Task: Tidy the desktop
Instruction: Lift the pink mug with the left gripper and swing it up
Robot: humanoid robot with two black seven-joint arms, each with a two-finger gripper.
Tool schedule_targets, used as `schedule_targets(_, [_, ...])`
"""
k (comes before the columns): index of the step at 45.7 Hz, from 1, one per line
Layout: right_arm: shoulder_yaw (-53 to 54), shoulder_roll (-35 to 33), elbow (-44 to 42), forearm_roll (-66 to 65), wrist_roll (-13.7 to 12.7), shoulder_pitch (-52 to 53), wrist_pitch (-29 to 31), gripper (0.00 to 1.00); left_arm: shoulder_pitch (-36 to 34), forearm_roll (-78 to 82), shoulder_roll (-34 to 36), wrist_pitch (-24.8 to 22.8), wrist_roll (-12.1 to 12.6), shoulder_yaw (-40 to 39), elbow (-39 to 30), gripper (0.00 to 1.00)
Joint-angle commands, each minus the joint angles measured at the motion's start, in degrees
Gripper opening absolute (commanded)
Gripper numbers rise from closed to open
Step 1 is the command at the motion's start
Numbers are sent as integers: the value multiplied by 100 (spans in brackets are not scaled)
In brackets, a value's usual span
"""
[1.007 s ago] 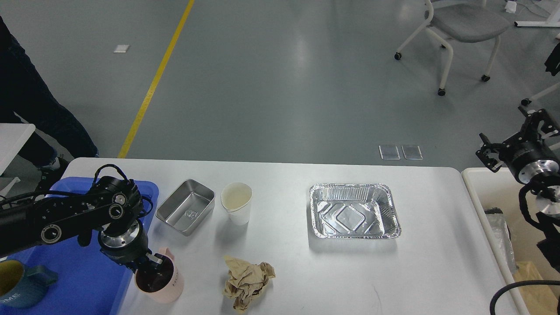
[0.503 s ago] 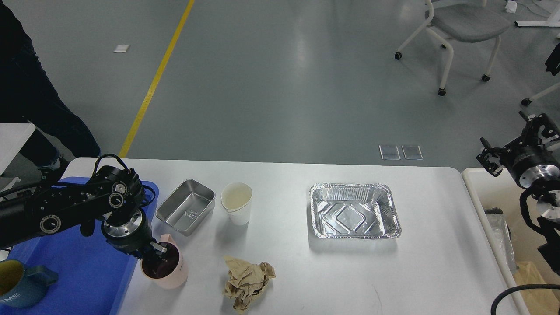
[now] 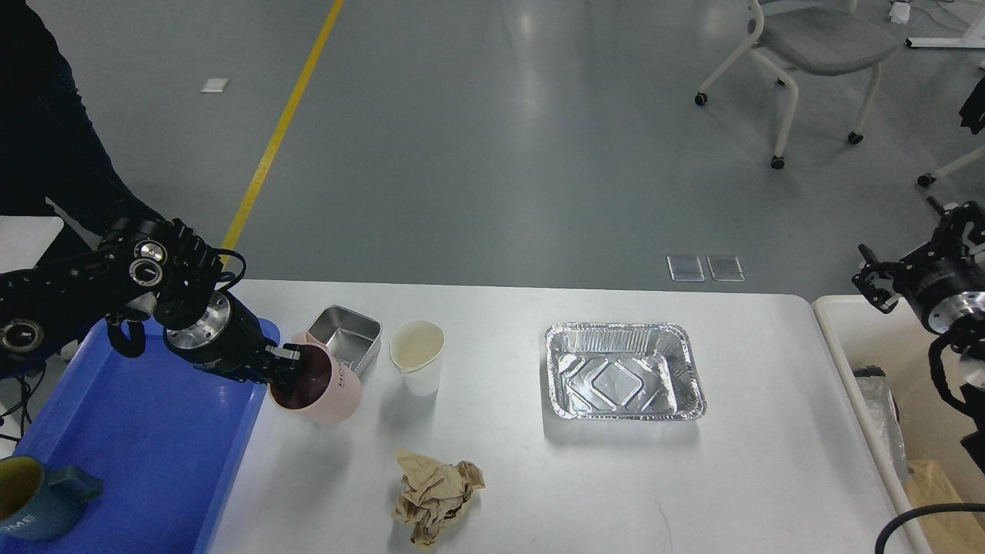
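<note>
A wide white desktop (image 3: 500, 477) with rounded corners fills the lower half of the head view, with grey floor beyond it. The left gripper (image 3: 278, 368) reaches in from the left, its fingers closed on the rim of a pink mug (image 3: 319, 388), which is tilted with its dark mouth facing left and appears lifted off the desktop. Just behind the mug sits a small steel tray (image 3: 350, 338), and to its right an upright white paper cup (image 3: 417, 356). A crumpled brown paper ball (image 3: 435, 496) lies near the front edge. A foil tray (image 3: 623, 371) rests right of centre. A blue tray (image 3: 154, 454) at the left edge holds a dark blue mug (image 3: 35, 496) (partly cut off). The right gripper (image 3: 900, 265) hangs at the far right above a cream bin (image 3: 839, 331); its fingers are apart.
</note>
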Motion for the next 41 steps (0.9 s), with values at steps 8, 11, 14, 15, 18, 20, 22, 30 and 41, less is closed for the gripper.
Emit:
schedule_targets(8, [-10,8,8,0,-4,-18,0,100,-192,-1351,839,-1,42,-1109,14,0])
schedule_targets(11, [-10,-1,8,0,-4,-18,0,100,-166,-1676,1138,-1,42,-1355,23,0])
schedule_targets(14, [-10,-1,8,0,-4,-18,0,100,-130,-2150,1445,-1,42,-1662,40,1])
schedule_targets(15, [-10,8,8,0,-4,-18,0,100,-122,-2335,1533,-1,42,-1741,58,1])
schedule_targets(18, [-10,25,-1,0,-4,-26,0,100,-113,-2862,1753,-1,51,-1926,119,1])
schedule_targets(20, [-18,34,8,0,-4,-26,0,100,-113,-3152,1911,-1,86,-1997,198,1])
schedule_targets(22, [-18,43,8,0,-4,-26,0,100,-113,-3364,2008,-1,121,-2032,312,1])
schedule_targets(30, [-27,52,8,0,-4,-18,-9,100,10,-3365,2299,-1,200,-1892,533,1])
schedule_targets(41, [-27,43,16,0,-4,0,-9,100,177,-1556,2237,-1,491,-1276,489,1])
